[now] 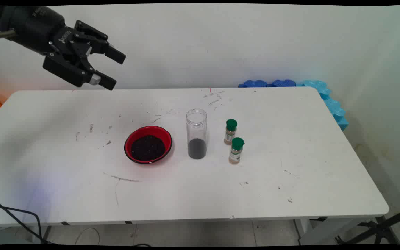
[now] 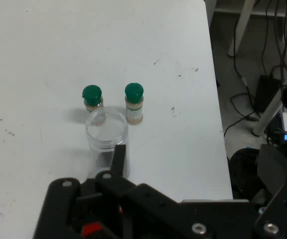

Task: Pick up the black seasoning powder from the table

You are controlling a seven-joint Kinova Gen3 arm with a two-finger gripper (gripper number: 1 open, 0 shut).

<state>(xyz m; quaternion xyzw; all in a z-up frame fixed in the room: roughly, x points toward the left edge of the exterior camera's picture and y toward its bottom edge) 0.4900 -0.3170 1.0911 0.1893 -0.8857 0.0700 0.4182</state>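
High above table (image 1: pixel 47 146), empty end effector (image 1: pixel 111 68) agape; below: bowl (image 1: pixel 148 144), jar (image 1: pixel 196 133), two shakers (image 1: pixel 230 132).

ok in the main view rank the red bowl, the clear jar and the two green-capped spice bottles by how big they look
1. Red bowl, widest by far.
2. Clear jar, tallest but narrower.
3. The two spice bottles, far one and near one: they look alike, and the near one sits closer to the camera, so I can't rank them.
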